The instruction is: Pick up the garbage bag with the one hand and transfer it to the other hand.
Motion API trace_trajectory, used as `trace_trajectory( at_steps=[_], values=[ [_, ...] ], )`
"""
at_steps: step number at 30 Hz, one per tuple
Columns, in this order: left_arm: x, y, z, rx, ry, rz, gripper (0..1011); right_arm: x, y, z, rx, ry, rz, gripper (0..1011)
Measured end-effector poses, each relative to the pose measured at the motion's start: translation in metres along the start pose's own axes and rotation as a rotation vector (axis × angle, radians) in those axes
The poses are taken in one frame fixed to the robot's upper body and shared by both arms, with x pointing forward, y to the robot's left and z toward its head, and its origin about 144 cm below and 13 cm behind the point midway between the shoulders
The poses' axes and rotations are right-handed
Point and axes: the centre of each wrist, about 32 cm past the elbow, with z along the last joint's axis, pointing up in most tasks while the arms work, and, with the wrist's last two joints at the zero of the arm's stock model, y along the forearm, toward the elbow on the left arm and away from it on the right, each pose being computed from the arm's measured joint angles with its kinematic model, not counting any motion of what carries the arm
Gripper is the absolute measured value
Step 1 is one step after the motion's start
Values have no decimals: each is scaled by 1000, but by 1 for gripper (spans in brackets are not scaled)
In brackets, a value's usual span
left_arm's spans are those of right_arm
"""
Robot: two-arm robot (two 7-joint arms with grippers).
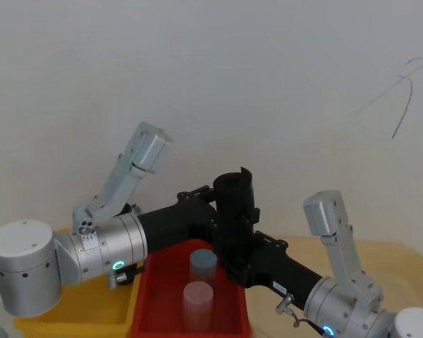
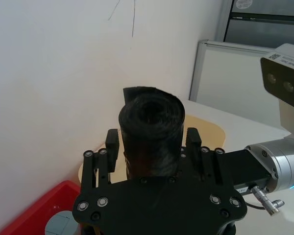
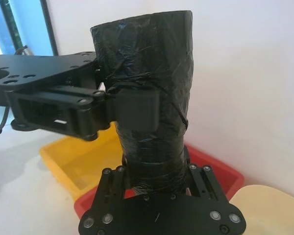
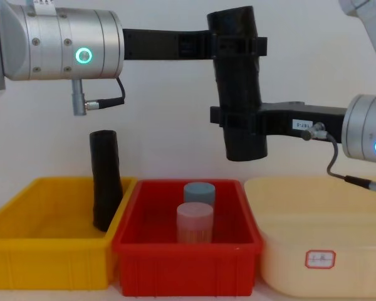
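Upright matte black rolled garbage bag, long axis vertical: green-lit left gripper is open around its top, blue-lit right gripper clamps its lower part.

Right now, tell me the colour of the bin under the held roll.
Red bin; the chest view shows it best.

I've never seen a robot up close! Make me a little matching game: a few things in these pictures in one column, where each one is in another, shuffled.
Things:
1. garbage bag
2. slimmer black roll
3. two jars
4. left gripper

Places:
A. in the red bin
B. standing in the yellow bin
C. open around the bag's upper part
D. in the air, upright, above the bins

Pairs: 1-D, 2-B, 3-A, 4-C
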Motion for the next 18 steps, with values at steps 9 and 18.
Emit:
trace_trajectory(
  at_steps=[9,18],
  values=[
    [1,3,-1,-1,-2,2,1002,2,-4,-1,16,13,-58,528],
    [5,13,-3,-5,6,20,1002,7,-13,-4,22,36,-155,528]
  ],
)
